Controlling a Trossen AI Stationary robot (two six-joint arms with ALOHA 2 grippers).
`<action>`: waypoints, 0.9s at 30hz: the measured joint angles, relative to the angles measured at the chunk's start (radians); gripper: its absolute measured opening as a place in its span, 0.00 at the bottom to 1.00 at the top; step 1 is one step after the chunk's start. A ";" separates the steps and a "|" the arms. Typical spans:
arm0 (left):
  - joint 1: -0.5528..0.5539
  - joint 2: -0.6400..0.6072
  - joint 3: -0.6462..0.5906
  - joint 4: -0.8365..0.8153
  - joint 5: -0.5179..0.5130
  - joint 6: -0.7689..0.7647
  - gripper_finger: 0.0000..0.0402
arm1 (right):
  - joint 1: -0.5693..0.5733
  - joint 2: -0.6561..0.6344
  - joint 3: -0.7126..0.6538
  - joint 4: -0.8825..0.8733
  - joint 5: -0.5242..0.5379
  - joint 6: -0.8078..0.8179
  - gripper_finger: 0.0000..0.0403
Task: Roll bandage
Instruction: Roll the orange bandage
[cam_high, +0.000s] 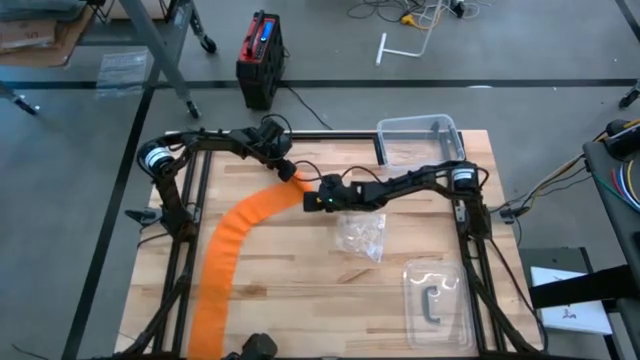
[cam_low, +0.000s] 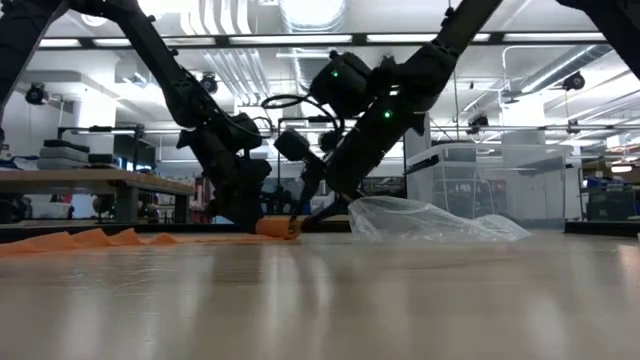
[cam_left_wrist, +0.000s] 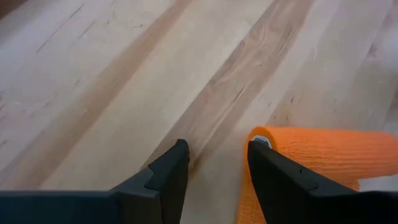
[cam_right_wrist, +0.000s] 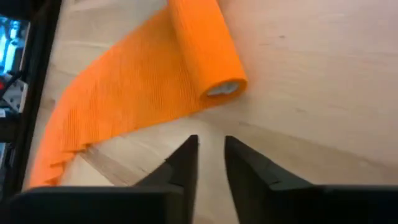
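The orange bandage lies on the wooden table as a long flat strip (cam_high: 232, 245) that curves from the near left edge toward the middle. Its far end is wound into a small roll (cam_high: 296, 184), which rests on its side. My left gripper (cam_left_wrist: 217, 146) is open at the roll's far end, with bare wood between its fingers and the roll (cam_left_wrist: 323, 152) beside one finger. My right gripper (cam_right_wrist: 211, 140) is low over the table just short of the roll's open end (cam_right_wrist: 224, 89). It points at the roll, its fingers a narrow gap apart, with nothing between them. My left gripper has the outer side of one finger (cam_left_wrist: 273, 171) right at the roll's end (cam_left_wrist: 260, 138). The finger covers the spot, so I cannot tell whether it touches. The roll lies on the table, outside the two fingers.
A crumpled clear plastic wrapper (cam_high: 362, 235) lies just near-right of the roll and of my right gripper (cam_high: 311, 198). A clear box (cam_high: 420, 140) stands at the far right. A clear tray with a dark clip (cam_high: 437, 300) sits at the near right.
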 joint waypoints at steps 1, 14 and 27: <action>0.000 0.000 0.000 0.000 0.000 0.000 0.39 | 0.000 -0.001 0.000 0.010 0.016 0.001 0.29; -0.001 0.000 0.000 0.005 0.002 0.000 0.44 | -0.038 0.063 0.037 0.091 -0.041 0.009 0.45; -0.001 0.000 -0.001 0.007 0.002 0.015 0.39 | -0.048 0.042 0.034 0.080 -0.017 -0.021 0.43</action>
